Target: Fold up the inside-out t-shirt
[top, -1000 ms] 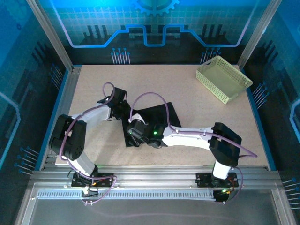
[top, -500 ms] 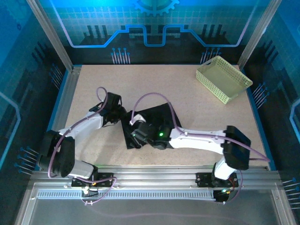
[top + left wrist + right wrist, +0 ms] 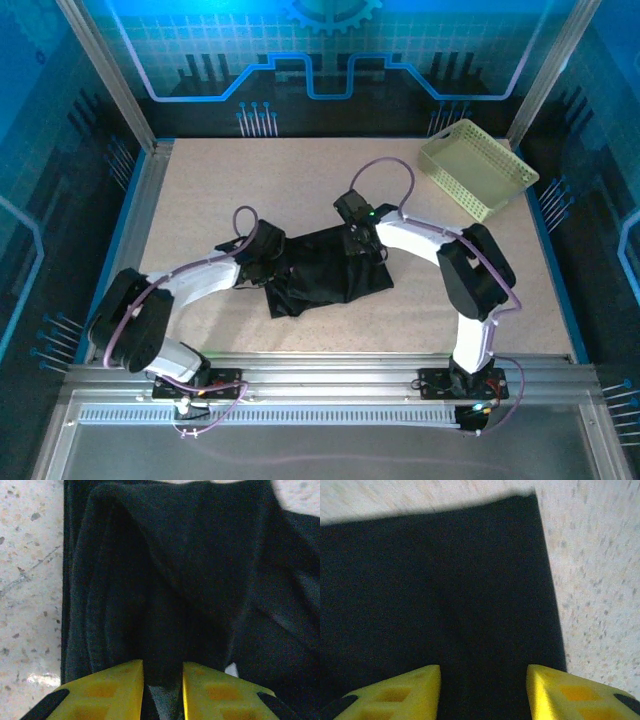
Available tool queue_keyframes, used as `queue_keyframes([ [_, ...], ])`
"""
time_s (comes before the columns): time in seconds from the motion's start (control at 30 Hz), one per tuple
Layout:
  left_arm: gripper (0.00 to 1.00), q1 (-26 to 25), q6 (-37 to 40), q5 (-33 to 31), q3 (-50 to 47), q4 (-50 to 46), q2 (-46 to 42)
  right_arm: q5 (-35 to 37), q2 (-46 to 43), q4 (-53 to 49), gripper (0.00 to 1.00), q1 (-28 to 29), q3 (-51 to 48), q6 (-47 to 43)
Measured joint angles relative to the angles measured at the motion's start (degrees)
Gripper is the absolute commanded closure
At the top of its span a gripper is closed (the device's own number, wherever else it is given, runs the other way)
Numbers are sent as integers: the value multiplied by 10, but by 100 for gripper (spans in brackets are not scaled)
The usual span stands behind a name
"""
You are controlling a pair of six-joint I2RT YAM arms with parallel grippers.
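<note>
The inside-out t-shirt (image 3: pixel 325 282) is a black, roughly folded patch in the middle of the table. My left gripper (image 3: pixel 270 250) sits low at the shirt's left edge. In the left wrist view its yellow fingers (image 3: pixel 105 690) stand a narrow gap apart. A raised fold of the shirt (image 3: pixel 200 555) runs into that gap at the left gripper (image 3: pixel 163 662). A small pale scrap (image 3: pixel 231 669) shows beside the right finger. My right gripper (image 3: pixel 358 232) hovers at the shirt's far right corner. The right gripper (image 3: pixel 484 667) is about half open over flat shirt fabric (image 3: pixel 445 580) with nothing between its fingers.
A pale yellow-green lattice basket (image 3: pixel 477 168) stands at the back right corner. Bare speckled table (image 3: pixel 250 180) lies behind and left of the shirt. Metal frame posts and rails border the table. The shirt's straight edge meets the table (image 3: pixel 600 580) on the right.
The right arm has swung from the shirt's near left part to its far right corner and its jaws have opened. The left gripper has moved toward the near side at the shirt's left edge, jaws parting slightly.
</note>
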Motion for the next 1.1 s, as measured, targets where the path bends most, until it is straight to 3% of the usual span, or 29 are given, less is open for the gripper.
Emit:
queue_keyframes([
  [0.23, 73, 41, 49, 36, 108, 20, 129, -12, -39, 3, 53, 23, -83, 45],
  [0.37, 72, 46, 89, 86, 232, 28, 227, -17, -87, -2, 52, 81, -137, 85],
  [0.53, 62, 41, 122, 144, 357, 8, 285, -30, -133, -14, 50, 172, -147, 134],
  [0.67, 52, 39, 149, 134, 385, -44, 247, -16, -205, -25, 50, 169, -147, 141],
  [0.8, 49, 39, 174, 83, 349, -90, 139, -17, -251, -15, 50, 111, -142, 113],
  [0.97, 48, 35, 180, 45, 260, -104, 1, -30, -193, 2, 50, 46, -122, 77],
  [1.1, 48, 13, 168, 38, 183, -94, -24, -44, -140, 7, 50, 40, -115, 66],
])
